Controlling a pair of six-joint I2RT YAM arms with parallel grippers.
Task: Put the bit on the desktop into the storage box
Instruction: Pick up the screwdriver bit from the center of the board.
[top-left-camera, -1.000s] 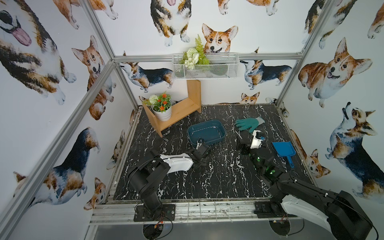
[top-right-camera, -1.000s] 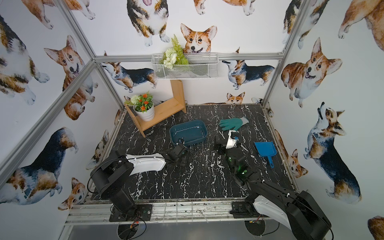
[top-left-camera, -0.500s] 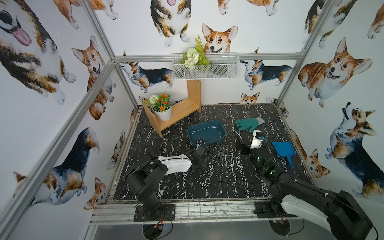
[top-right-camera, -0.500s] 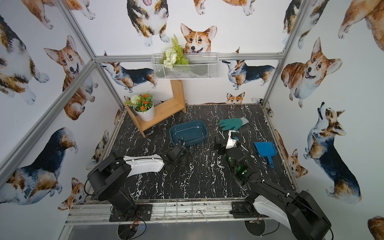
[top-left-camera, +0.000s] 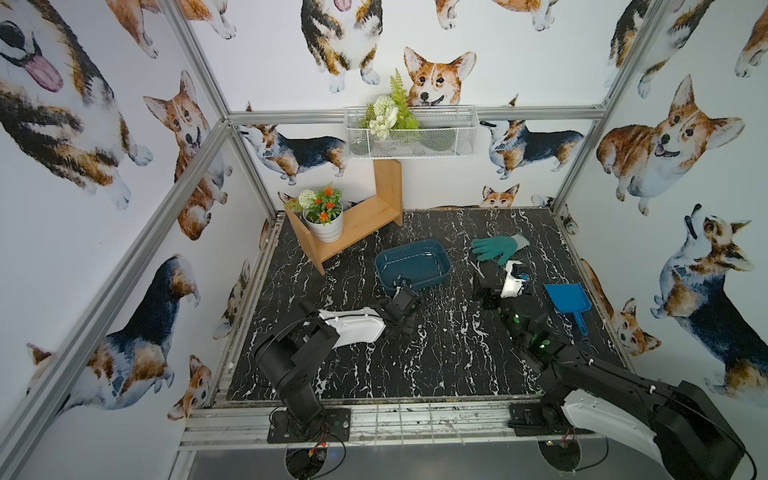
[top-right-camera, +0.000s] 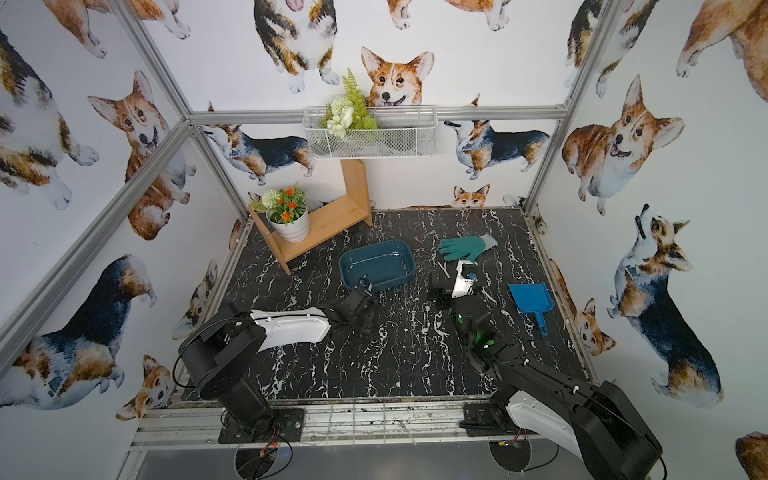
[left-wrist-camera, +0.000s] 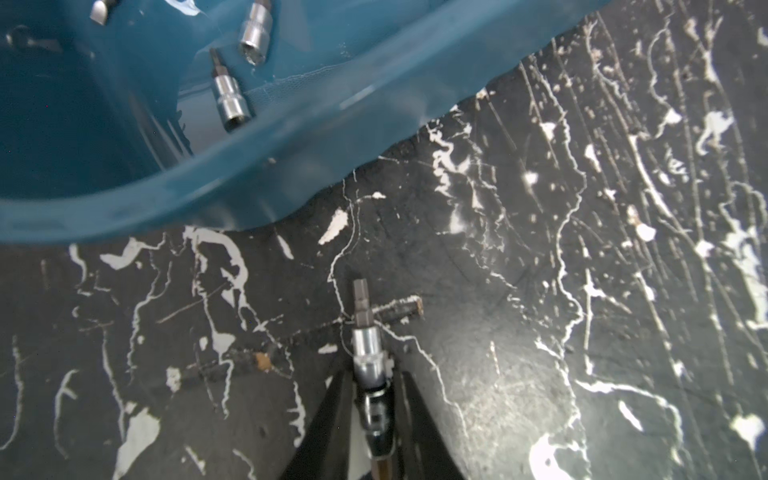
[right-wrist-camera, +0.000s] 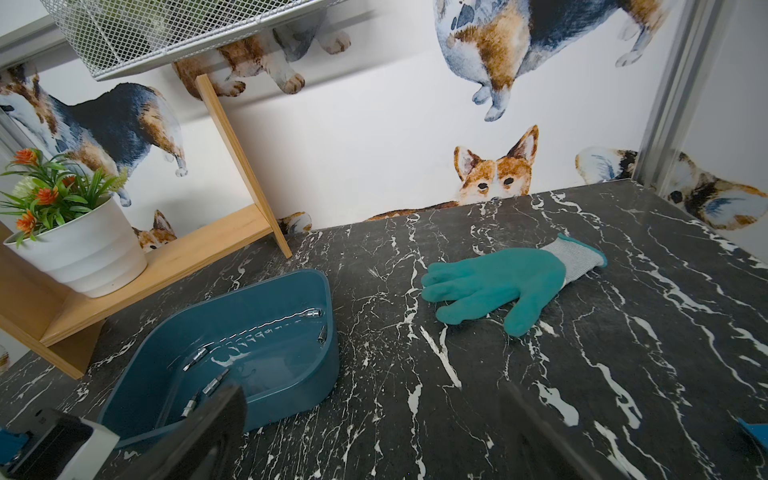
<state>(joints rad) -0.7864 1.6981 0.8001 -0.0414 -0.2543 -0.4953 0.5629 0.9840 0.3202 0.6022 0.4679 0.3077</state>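
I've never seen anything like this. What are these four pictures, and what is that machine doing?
It is a robot with two arms, each ending in a pincer called a gripper. Two pictures look down from overhead; two come from cameras on the wrists. On the table lie a teal box with bits inside, a glove and a blue scoop. The left gripper pinches a bit beside the box; the right gripper is open and empty.

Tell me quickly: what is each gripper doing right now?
Left gripper: closed on the bit.
Right gripper: open, holding nothing.
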